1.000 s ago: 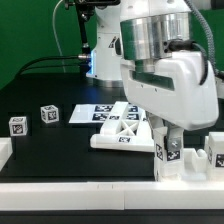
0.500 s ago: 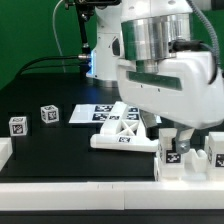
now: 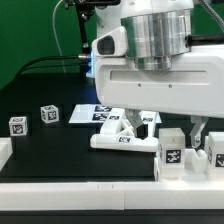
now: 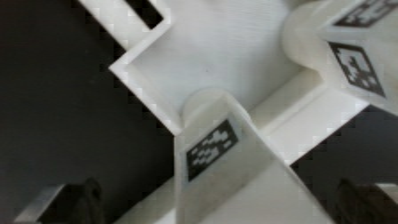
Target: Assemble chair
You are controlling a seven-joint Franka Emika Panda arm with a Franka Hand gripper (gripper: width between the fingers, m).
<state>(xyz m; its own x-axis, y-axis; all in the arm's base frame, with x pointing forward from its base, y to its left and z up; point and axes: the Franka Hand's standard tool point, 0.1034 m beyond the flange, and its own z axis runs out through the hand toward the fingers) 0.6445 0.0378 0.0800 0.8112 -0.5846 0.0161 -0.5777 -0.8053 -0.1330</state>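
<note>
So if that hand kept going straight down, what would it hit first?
Most likely the upright tagged chair piece standing right under the open hand; the flat panel lies beyond it, though depth is unclear.

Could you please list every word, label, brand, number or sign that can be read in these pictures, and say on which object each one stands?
Words, brands, numbers: none can be read in either view.
Signs: only black-and-white square tags, patterns without letters, on the left cube, the second cube, the marker board, the X-braced panel and the upright block.
Wrist view: the same kind of tag on a white part; no text.
</note>
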